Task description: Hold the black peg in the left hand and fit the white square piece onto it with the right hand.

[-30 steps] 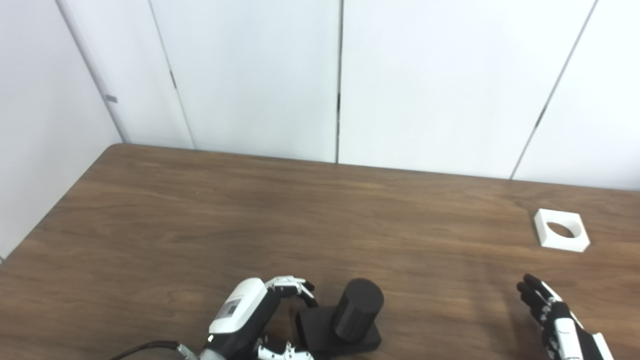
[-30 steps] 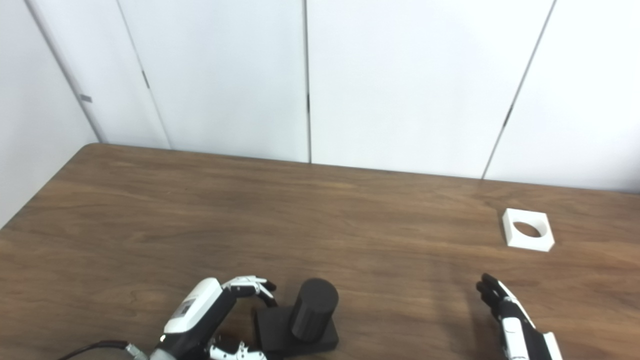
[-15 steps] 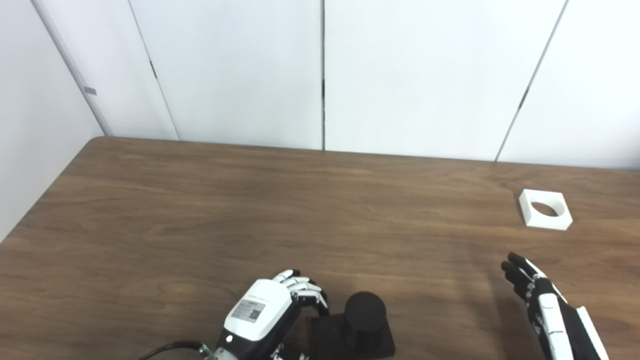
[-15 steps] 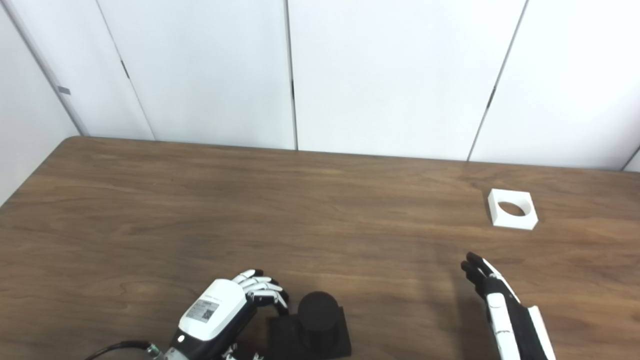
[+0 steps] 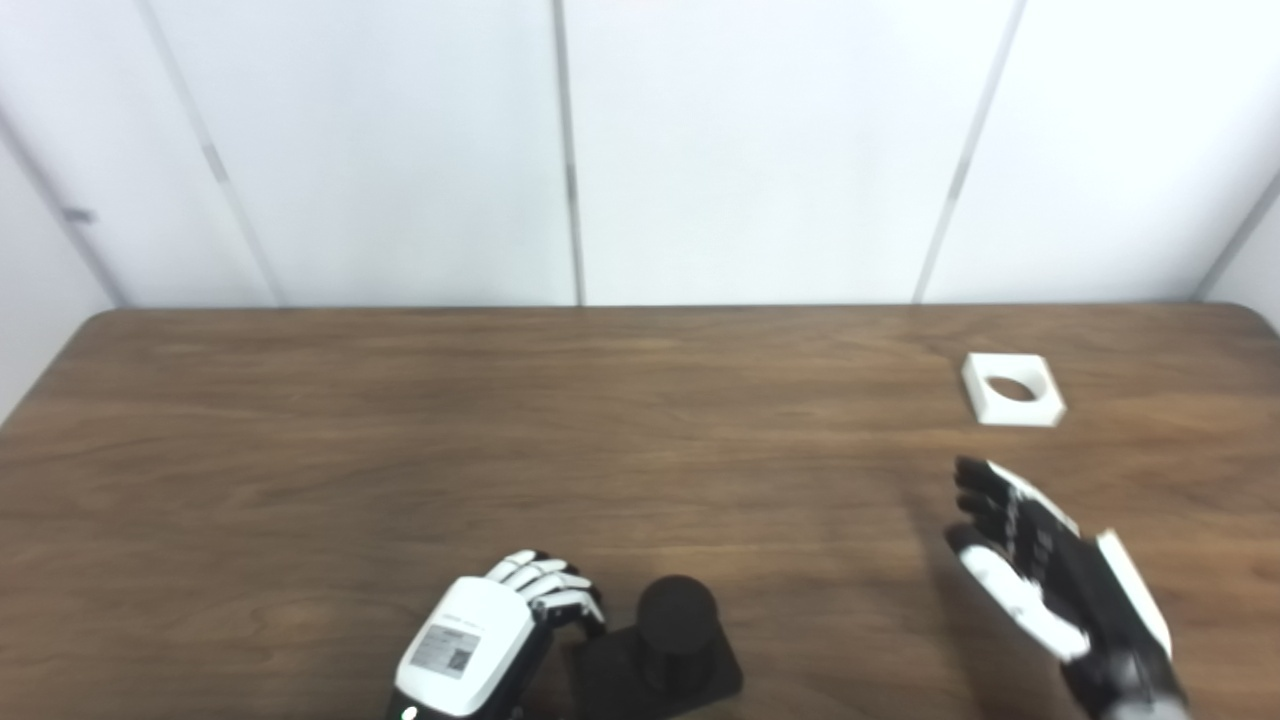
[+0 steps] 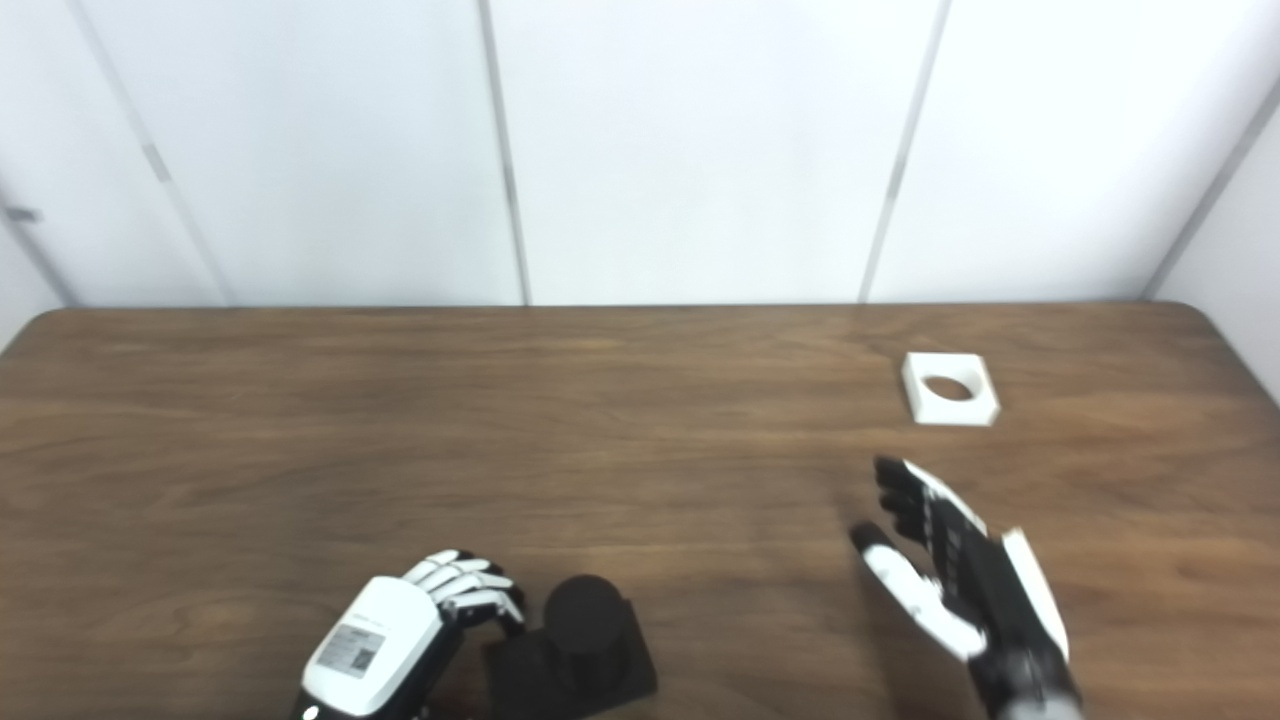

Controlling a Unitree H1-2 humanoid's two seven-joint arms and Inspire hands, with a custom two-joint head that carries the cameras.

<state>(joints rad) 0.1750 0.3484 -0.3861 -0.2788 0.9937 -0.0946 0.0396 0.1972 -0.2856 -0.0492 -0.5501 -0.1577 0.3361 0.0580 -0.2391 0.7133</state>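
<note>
Fingers point(image 5: 545, 578) of my left hand point(image 5: 480, 640) are curled against the left edge of the peg's point(image 5: 678, 622) square base, at the lower centre of the frame. A second ago they arched loosely beside the base; now they sit tight on it. I cannot tell whether the thumb has closed underneath, since the hand's white back hides it, so I treat the grip as unconfirmed. The peg stands upright on the table point(image 5: 400, 430).

My right hand point(image 5: 1050, 570) is empty, fingers spread and pointing toward the upper left. Over the last second it has come further into the frame from the lower right corner and now sits near the white piece point(image 5: 1012, 388) but still apart from it. Motion blur on the hand suggests it is travelling. The whole picture has also shifted, so I read the peg's and piece's apparent displacement as head movement, not as movement of the parts.

The white piece lies flat at the upper right of the table, hole facing up, untouched. In my judgement, both hands are in the approach-and-grasp stage: the left needs a verified hold, and the right must cover the remaining gap to the piece.
</note>
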